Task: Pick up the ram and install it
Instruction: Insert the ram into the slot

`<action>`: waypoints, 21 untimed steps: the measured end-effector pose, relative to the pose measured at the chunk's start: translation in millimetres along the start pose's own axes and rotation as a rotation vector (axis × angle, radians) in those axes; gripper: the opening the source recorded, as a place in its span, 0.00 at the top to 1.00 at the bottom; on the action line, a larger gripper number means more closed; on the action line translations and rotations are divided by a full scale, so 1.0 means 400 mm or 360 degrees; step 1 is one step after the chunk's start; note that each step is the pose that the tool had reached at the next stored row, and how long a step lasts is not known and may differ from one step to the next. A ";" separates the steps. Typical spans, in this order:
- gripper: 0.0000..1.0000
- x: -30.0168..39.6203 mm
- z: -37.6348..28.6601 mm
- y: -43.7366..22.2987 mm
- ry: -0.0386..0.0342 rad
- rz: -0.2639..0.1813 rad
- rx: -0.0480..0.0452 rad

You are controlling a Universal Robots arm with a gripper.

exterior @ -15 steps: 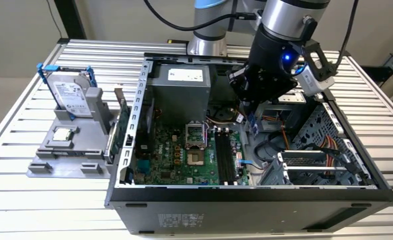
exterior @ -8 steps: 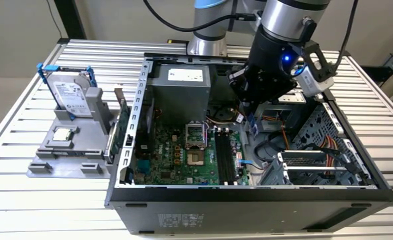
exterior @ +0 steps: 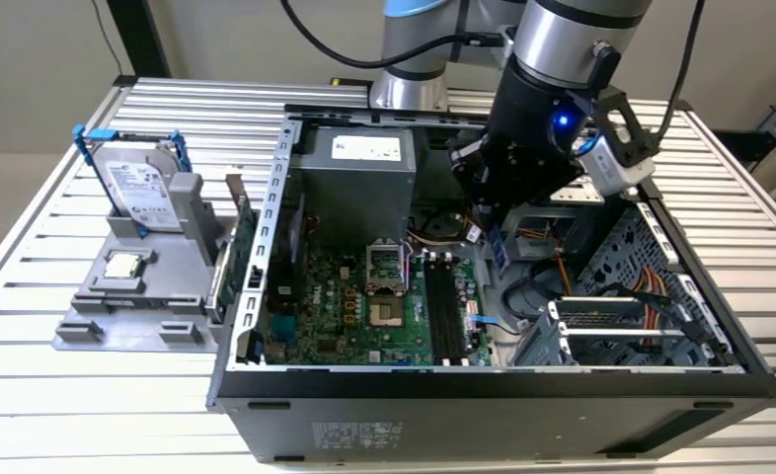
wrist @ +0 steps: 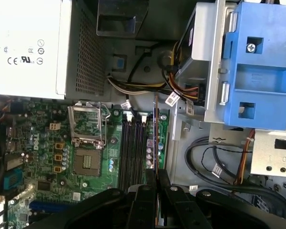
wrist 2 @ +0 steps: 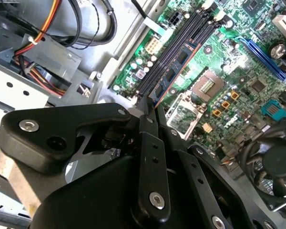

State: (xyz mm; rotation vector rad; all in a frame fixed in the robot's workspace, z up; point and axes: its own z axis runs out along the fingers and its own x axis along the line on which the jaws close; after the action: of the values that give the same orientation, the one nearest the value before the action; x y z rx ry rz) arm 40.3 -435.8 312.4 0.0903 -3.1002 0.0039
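The ram (wrist 2: pixel 174 71) is a thin bluish stick with black chips. It shows edge-on in the first wrist view (wrist: pixel 156 133). My gripper (wrist 2: pixel 150 109) is shut on the middle of it, the black fingers (wrist: pixel 163 183) pinching its flat sides. The stick runs parallel to the long black memory slots (wrist: pixel 132 148) on the green motherboard (exterior: pixel 349 306), over their outer side. I cannot tell whether it touches a slot. In the exterior view my gripper (exterior: pixel 487 217) hangs inside the open computer case (exterior: pixel 494 380), above the slots (exterior: pixel 443 311).
An open CPU socket (wrist: pixel 88 138) lies beside the slots. The grey power supply (exterior: pixel 361 158), bundled cables (wrist: pixel 133 88) and a blue drive bracket (wrist: pixel 260 62) crowd the case. On the exterior view's left, a grey stand holds a hard drive (exterior: pixel 140 188) and a silver chip (exterior: pixel 124 265).
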 end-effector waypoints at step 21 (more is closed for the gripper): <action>1.00 -0.001 0.025 0.007 0.0000 0.0002 0.0001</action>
State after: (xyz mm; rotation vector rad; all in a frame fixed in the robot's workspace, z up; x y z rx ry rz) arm 40.3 -433.1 302.4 0.0888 -3.1002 0.0051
